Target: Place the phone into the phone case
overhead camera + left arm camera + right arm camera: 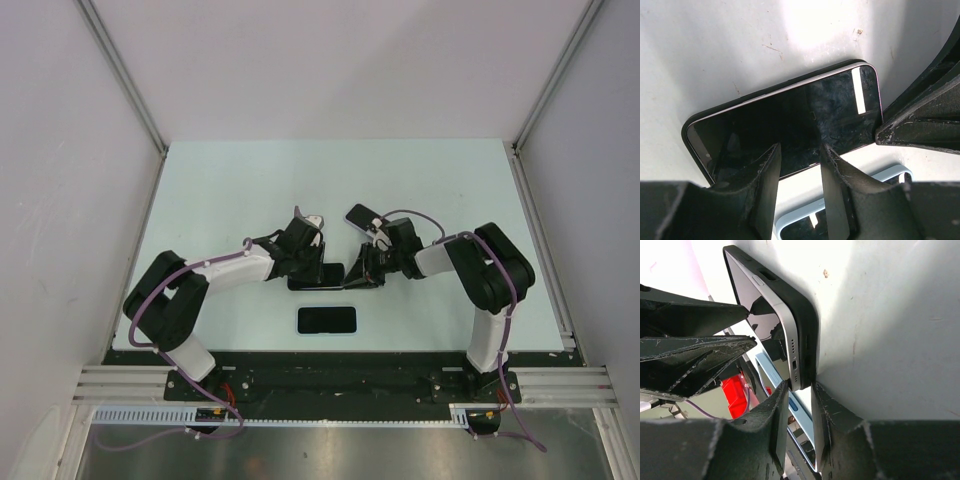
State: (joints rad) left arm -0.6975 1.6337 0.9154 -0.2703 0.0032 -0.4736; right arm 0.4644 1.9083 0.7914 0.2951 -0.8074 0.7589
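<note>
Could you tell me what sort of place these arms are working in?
Most likely a lab robot cell: plain white panel walls on aluminium framing, a pale tabletop, and the left arm and right arm bolted to a base rail.

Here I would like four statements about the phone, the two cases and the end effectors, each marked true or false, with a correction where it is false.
1. The phone lies on the table between the left end effector and the right end effector. True.
2. The light blue case lies farther from the arm bases than the phone. False: it lies nearer to the bases.
3. The phone sits fully inside the black case. False: its silver side, with the port, shows outside the rim of the case.
4. The fingers of the right end effector stand on either side of the end of the phone and the black case. True.
</note>
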